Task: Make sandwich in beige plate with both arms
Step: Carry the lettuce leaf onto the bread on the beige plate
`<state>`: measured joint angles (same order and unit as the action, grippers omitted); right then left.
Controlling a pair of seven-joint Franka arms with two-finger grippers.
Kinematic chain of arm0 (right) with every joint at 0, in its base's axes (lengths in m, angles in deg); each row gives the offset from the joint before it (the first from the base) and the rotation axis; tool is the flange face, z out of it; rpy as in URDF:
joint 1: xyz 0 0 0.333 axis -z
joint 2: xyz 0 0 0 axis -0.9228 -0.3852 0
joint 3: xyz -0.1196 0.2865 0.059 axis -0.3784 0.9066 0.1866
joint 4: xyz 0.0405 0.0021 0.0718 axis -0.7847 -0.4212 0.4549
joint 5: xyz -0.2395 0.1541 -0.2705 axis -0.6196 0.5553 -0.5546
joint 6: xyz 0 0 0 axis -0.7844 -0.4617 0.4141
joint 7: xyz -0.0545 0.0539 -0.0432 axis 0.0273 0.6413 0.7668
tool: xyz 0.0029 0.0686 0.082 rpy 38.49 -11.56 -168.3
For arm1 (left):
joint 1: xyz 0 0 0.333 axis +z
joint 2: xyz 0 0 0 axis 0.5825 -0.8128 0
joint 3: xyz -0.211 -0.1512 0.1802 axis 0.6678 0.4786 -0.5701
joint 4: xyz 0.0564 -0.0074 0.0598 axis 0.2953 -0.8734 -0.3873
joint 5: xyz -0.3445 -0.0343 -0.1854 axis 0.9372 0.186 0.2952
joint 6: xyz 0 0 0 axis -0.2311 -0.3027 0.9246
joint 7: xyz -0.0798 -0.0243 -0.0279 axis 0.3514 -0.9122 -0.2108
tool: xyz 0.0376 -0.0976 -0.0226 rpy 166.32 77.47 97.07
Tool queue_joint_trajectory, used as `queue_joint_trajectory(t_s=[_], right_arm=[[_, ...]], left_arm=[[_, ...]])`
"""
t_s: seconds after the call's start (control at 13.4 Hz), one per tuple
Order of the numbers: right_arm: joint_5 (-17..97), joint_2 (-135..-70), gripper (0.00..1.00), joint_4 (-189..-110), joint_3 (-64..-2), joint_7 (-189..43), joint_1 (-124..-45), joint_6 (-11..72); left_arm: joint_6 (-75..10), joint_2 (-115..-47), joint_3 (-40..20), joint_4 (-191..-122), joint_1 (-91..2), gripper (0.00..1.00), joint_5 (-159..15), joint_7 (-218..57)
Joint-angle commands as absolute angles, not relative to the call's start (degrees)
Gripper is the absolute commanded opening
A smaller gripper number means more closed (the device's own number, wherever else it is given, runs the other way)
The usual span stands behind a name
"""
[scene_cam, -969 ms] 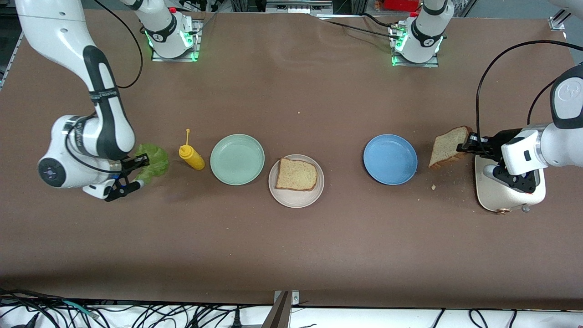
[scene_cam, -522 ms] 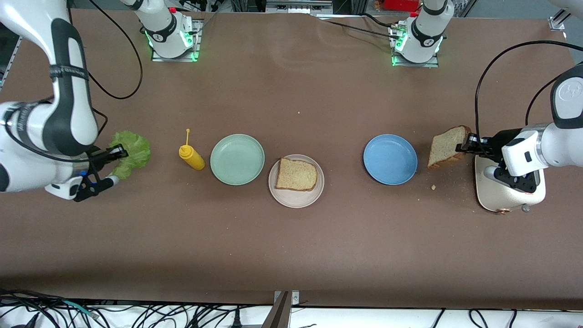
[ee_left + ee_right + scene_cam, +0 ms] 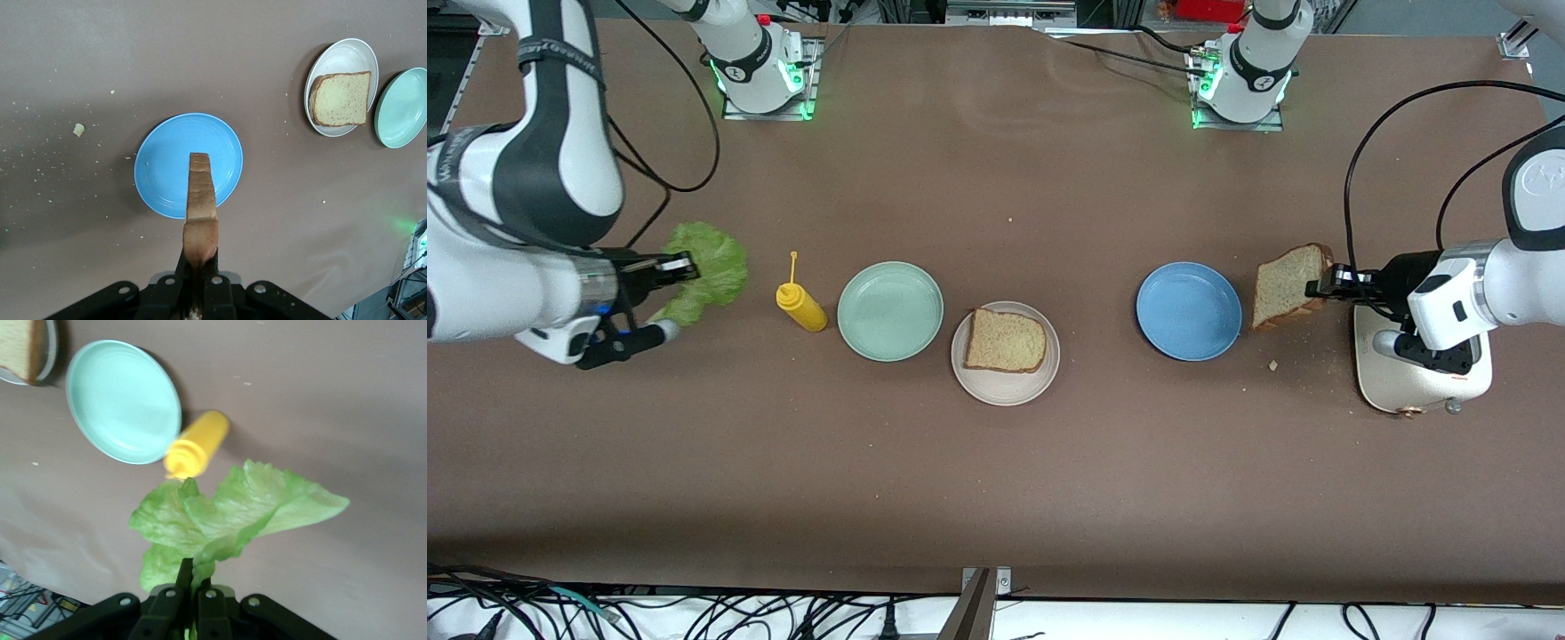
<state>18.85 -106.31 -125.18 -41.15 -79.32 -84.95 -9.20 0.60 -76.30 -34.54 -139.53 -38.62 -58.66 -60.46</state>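
A slice of bread (image 3: pixel 1006 341) is lying on the plate (image 3: pixel 1005 388) at mid-table. Two more plates (image 3: pixel 890 311) (image 3: pixel 1188 310) are sitting beside it, slightly farther from the front camera, the bottle (image 3: pixel 800 305) standing beside one.

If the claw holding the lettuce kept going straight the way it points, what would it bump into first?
Probably the mustard bottle. The right claw, shut on the lettuce, points steeply down toward it, with the green plate next to it. Its height is unclear, so it might come down beside the bottle.
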Motion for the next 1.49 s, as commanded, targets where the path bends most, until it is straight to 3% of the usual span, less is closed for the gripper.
queue_joint_trajectory(t_s=[0.0,0.37,0.82,1.04,1.42], right_arm=[[23.57,-105.88,0.00,-124.80,-40.95,-73.05,-86.75,-9.83],[29.22,-107.71,0.00,-125.32,-40.68,-63.02,-94.66,-1.15],[38.27,-117.37,0.00,-125.50,-40.59,-58.78,-103.80,15.82],[46.43,-121.17,0.00,-125.68,-39.89,-60.71,-105.92,21.62],[48.74,-125.12,0.00,-125.85,-37.96,-71.52,-107.51,29.27]], left_arm=[[1.79,-76.69,-34.80,-138.52,-38.70,0.00,-56.77,-62.64],[1.79,-76.69,-34.80,-138.61,-38.62,0.00,-55.10,-63.88],[1.79,-77.04,-34.80,-138.69,-38.62,0.00,-55.10,-63.88],[1.79,-77.13,-34.80,-138.61,-38.71,0.00,-55.02,-63.88],[1.79,-77.48,-34.80,-138.61,-38.71,0.00,-54.93,-64.23]])
